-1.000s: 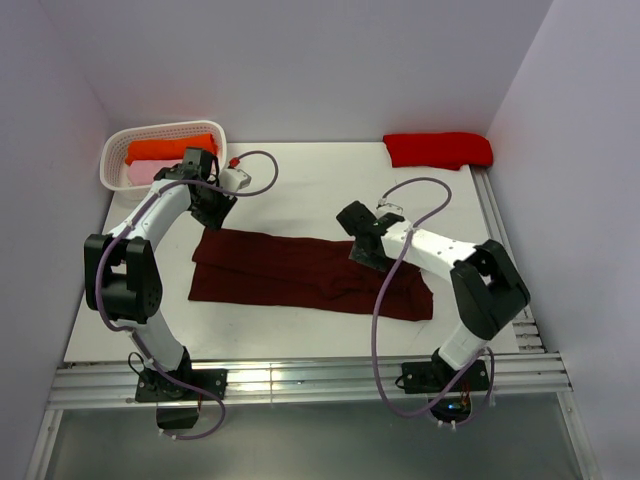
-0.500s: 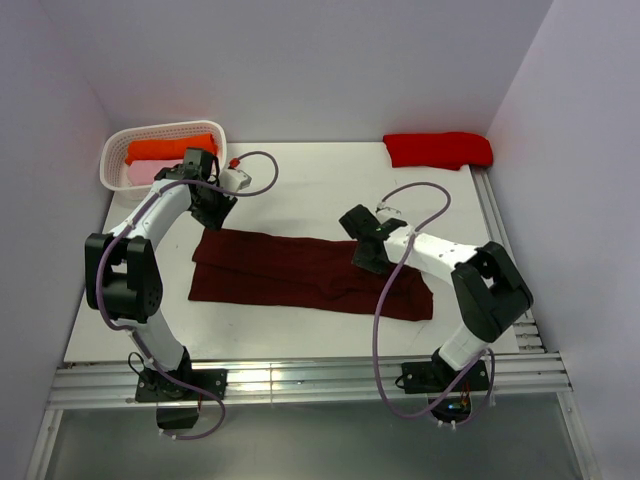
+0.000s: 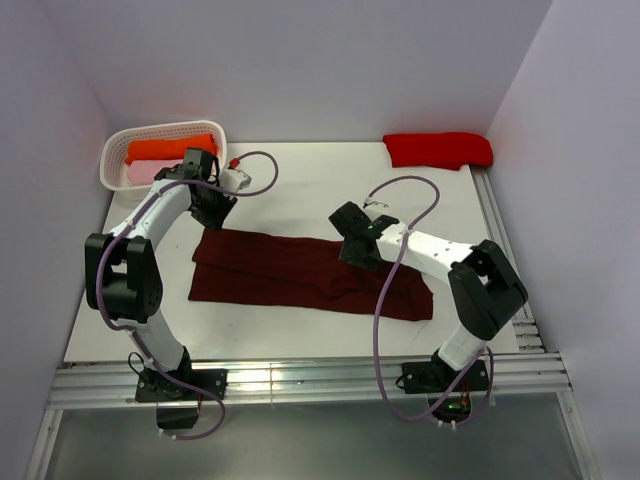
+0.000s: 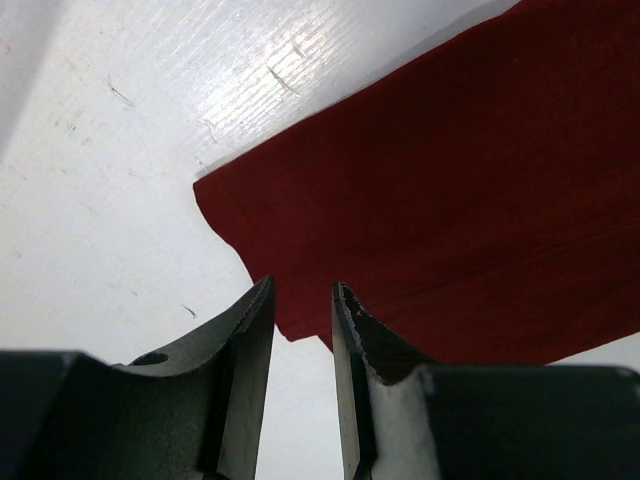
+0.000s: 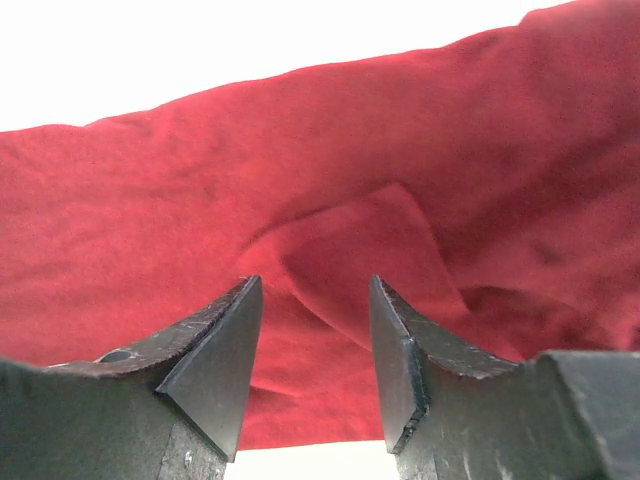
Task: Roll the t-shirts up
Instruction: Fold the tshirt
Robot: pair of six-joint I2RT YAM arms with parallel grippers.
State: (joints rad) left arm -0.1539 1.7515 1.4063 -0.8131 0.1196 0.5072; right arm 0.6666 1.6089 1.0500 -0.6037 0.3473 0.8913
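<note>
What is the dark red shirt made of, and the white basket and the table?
The dark red shirt looks like soft knitted cloth, maybe cotton: matte, with folds and wrinkles. The white basket seems plastic: its walls are a stiff grid of small holes. The table looks like white painted board, slightly shiny, with fine scratches.

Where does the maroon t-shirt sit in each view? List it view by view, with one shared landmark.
Top external: the maroon t-shirt lies as a long folded band across mid-table.
Left wrist: maroon t-shirt fills the upper right, its corner just beyond the left hand.
Right wrist: maroon t-shirt spans nearly the whole frame, beyond the right hand.
Shared landmark: the white table, bare beside the shirt in all three.
</note>
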